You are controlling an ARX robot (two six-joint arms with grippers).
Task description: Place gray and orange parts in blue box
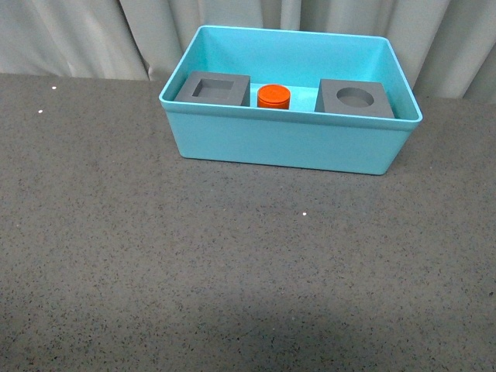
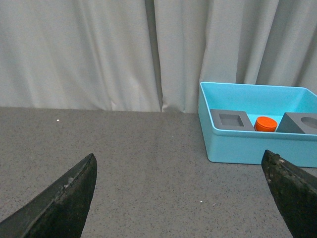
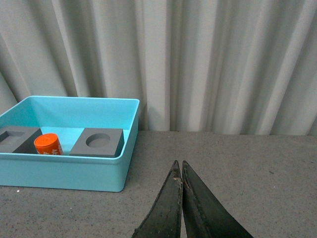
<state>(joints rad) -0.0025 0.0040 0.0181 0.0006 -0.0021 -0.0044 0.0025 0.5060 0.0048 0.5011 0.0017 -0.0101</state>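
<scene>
Turquoise plastic forms the box (image 1: 287,143), which sits on the dark speckled table (image 1: 232,263) in front of a pale curtain (image 1: 77,35). All three parts lie inside it in a row: the gray cube with the square recess (image 1: 215,88), the orange cylinder (image 1: 273,97) in the middle, and the gray cube with the round recess (image 1: 354,98). The cylinder stands close between the two cubes; whether it touches either one cannot be told. The left pincer (image 2: 181,198) has its fingers (image 2: 64,198) spread wide apart with nothing between them, and the box lies ahead of it, off toward its right finger and well clear. The right pincer (image 3: 181,171) has its tips pressed together, empty, and the box lies ahead of it toward the left, also apart from it. Neither arm shows in the front view.
</scene>
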